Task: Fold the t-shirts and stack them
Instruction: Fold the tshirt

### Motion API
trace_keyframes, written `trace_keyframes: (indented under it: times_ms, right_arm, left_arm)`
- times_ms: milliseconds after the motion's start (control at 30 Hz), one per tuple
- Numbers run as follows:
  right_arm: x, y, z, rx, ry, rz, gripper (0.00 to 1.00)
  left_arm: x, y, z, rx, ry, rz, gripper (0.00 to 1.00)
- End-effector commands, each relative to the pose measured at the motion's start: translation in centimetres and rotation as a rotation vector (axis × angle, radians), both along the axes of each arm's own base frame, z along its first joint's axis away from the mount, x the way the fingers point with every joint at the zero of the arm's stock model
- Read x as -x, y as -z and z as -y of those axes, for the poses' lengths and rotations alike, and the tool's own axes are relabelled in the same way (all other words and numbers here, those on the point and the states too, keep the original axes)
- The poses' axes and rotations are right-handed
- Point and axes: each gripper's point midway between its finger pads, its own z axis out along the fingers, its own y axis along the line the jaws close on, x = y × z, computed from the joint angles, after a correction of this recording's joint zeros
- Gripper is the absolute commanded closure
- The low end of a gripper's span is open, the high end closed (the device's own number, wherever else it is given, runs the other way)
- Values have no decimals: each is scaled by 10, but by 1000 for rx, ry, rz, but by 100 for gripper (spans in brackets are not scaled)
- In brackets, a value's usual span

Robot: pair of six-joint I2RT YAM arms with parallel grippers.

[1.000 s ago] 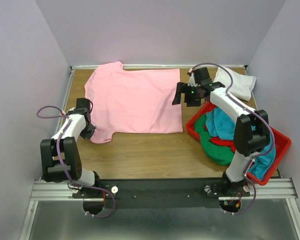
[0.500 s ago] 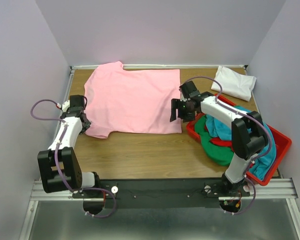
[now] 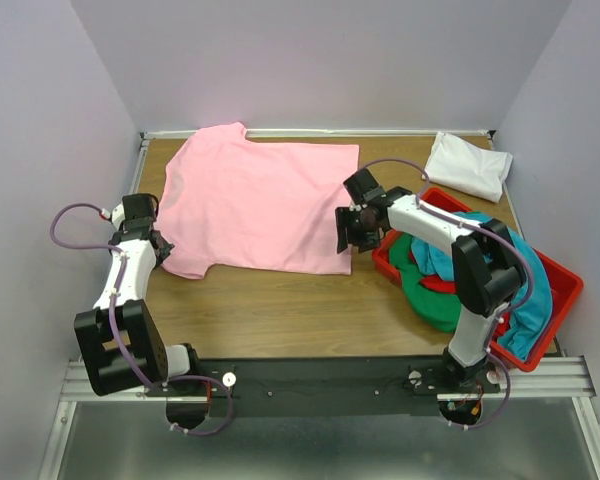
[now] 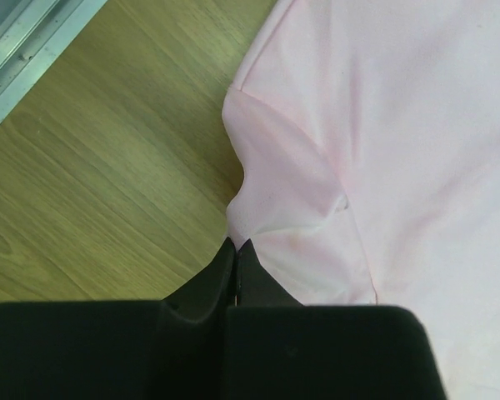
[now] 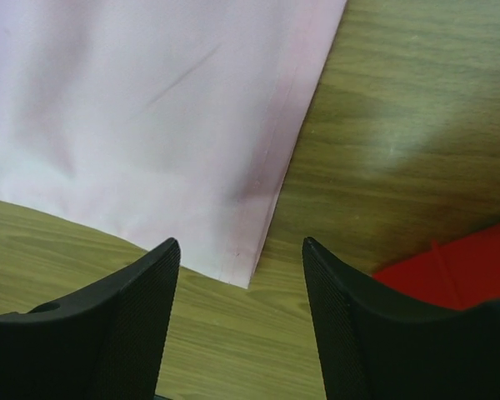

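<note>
The light pink t-shirt point(image 3: 260, 200) lies spread flat on the wooden table. My left gripper point(image 3: 160, 250) is shut on the edge of its near left sleeve point(image 4: 283, 208), its jaws pressed together in the left wrist view point(image 4: 236, 243). My right gripper point(image 3: 354, 230) is open just above the shirt's near right hem corner point(image 5: 248, 279), one finger over the cloth and one over bare wood point(image 5: 237, 250). A folded white t-shirt point(image 3: 470, 165) lies at the back right. Teal point(image 3: 442, 245), green point(image 3: 430, 298) and red point(image 3: 446, 284) shirts are heaped in the bin.
The rigid red plastic bin point(image 3: 568, 288) stands at the right, close to my right gripper; its corner shows in the right wrist view point(image 5: 450, 267). A metal rail point(image 4: 25, 42) edges the table on the left. Grey walls enclose the back and sides.
My left gripper moved left and back, and the pink shirt shifted left with it. My right gripper came from the back near the white shirt forward to the pink shirt's near right corner.
</note>
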Motion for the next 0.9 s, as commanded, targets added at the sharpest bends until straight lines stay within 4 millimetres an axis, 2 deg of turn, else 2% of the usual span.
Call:
trace_keyframes:
  times_ms: [0, 167, 333, 600, 867]
  right_arm:
    - [24, 7, -3, 59, -73, -71, 33]
    - [39, 9, -4, 60, -109, -89, 36]
    - [51, 24, 6, 93, -93, -134, 39]
    - [52, 50, 11, 126, -92, -148, 48]
    - [50, 55, 10, 123, -86, -139, 59]
  left_arm:
    - [-3, -2, 3, 12, 29, 28, 100]
    - [-3, -2, 2, 6, 37, 25, 100]
    - [-4, 0, 3, 12, 45, 21, 100]
    - [-3, -3, 4, 11, 49, 27, 100]
    - [-2, -11, 4, 6, 52, 39, 100]
